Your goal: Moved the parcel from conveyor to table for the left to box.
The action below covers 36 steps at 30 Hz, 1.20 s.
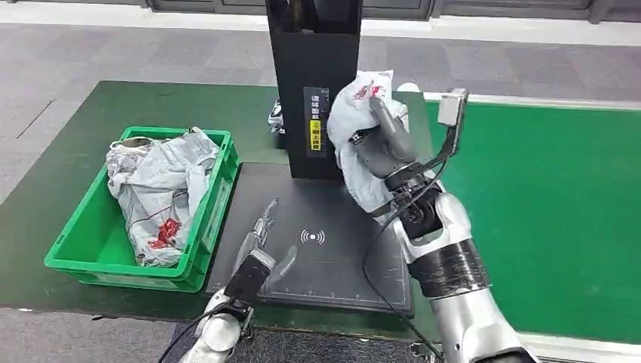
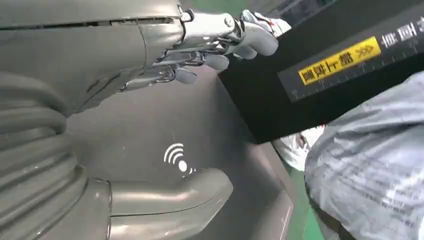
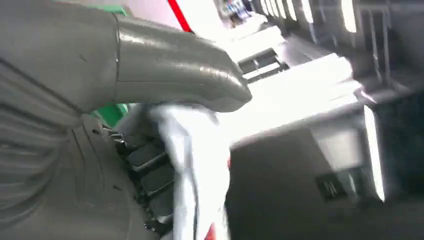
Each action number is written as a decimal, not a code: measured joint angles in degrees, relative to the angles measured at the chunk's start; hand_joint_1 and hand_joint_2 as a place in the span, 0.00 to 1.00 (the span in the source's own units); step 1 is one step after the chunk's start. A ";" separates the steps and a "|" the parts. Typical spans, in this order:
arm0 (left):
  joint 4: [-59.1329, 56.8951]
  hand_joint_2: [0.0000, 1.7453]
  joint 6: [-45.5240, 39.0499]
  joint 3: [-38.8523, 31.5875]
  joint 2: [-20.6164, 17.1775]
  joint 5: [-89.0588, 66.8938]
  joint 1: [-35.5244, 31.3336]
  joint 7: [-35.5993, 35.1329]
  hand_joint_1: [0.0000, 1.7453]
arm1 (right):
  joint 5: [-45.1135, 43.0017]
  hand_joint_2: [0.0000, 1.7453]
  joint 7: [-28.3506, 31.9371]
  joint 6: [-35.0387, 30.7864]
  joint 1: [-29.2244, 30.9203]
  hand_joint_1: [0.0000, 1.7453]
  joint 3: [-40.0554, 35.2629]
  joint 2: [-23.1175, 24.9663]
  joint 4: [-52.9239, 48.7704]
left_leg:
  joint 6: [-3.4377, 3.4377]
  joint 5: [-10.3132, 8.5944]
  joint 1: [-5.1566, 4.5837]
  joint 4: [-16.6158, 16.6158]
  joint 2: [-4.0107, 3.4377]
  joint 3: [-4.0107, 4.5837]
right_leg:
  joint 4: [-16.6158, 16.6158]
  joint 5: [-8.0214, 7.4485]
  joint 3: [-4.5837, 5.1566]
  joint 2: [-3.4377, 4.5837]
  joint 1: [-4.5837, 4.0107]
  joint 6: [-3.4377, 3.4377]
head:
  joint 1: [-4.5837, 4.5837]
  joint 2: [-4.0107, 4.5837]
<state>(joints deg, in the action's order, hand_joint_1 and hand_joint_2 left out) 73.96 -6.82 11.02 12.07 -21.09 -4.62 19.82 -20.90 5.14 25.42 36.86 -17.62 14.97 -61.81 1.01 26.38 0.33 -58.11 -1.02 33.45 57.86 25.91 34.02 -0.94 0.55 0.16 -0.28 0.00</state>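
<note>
My right hand (image 1: 383, 144) grips a grey plastic-bagged parcel (image 1: 355, 121) with red print and holds it up above the right part of the black scanning mat (image 1: 317, 249), beside the black upright scanner column (image 1: 314, 83). The right wrist view shows the thumb (image 3: 175, 70) and dark fingers (image 3: 150, 170) wrapped round the pale parcel (image 3: 195, 165). My left hand (image 1: 261, 246) hovers low over the mat's near left part, fingers apart, holding nothing. Its thumb (image 2: 170, 200) and fingers (image 2: 210, 45) are spread above the mat's wireless symbol (image 2: 177, 157), with the held parcel (image 2: 370, 165) off to one side.
A green crate (image 1: 83, 242) on the dark table at my left holds several grey bagged parcels (image 1: 159, 189). The green conveyor belt (image 1: 559, 212) runs along the right. Another small parcel (image 1: 277, 117) lies behind the scanner column.
</note>
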 measured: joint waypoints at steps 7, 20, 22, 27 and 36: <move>0.00 1.00 -0.83 -1.09 -0.02 0.13 0.04 0.00 0.00 | 0.59 1.00 0.26 -0.92 0.06 0.00 -7.53 0.74 2.36 | 0.03 -0.02 0.02 0.00 0.01 0.02 | 0.00 0.02 0.02 -0.01 -0.06 -0.03 | 0.00 0.00; 0.59 1.00 -2.91 -2.95 -0.39 0.61 1.88 -0.17 0.00 | 9.31 0.00 5.90 -1.92 -10.33 0.00 -16.54 -0.85 3.28 | 0.06 0.04 0.03 0.00 0.03 0.14 | -0.01 0.09 0.15 -0.03 -0.05 -0.06 | 0.02 0.00; 0.68 1.00 -2.91 -2.99 -0.42 0.61 1.98 -0.18 0.00 | 9.27 0.00 5.81 -1.90 -10.62 0.00 -17.06 -1.12 3.28 | 0.06 0.04 0.03 0.00 0.03 0.13 | -0.01 0.09 0.15 -0.03 -0.05 -0.06 | 0.02 0.00; 1.24 1.00 -3.10 -3.67 -0.42 0.61 2.39 -0.20 0.00 | 12.87 0.00 4.35 -4.48 -13.65 0.00 -17.17 -1.27 2.40 | 0.07 0.03 0.02 0.00 0.04 0.11 | -0.01 0.08 0.13 -0.04 -0.05 -0.07 | 0.02 0.00; 3.15 1.00 -3.41 -4.74 -0.37 0.15 3.07 -1.27 0.00 | 15.52 0.00 5.53 -8.96 -22.55 0.00 -17.17 -3.33 -2.17 | 0.04 0.10 0.02 0.00 0.03 0.12 | -0.01 0.12 0.14 -0.04 -0.05 -0.05 | 0.02 0.00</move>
<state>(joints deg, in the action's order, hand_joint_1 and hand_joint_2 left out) 77.11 -10.23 6.27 11.69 -20.94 -1.55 18.56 -5.38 10.67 16.46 14.31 -34.80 11.65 -63.98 1.04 26.48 0.35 -58.11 -0.99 33.57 57.85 26.03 34.16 -0.98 0.51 0.11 -0.26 0.00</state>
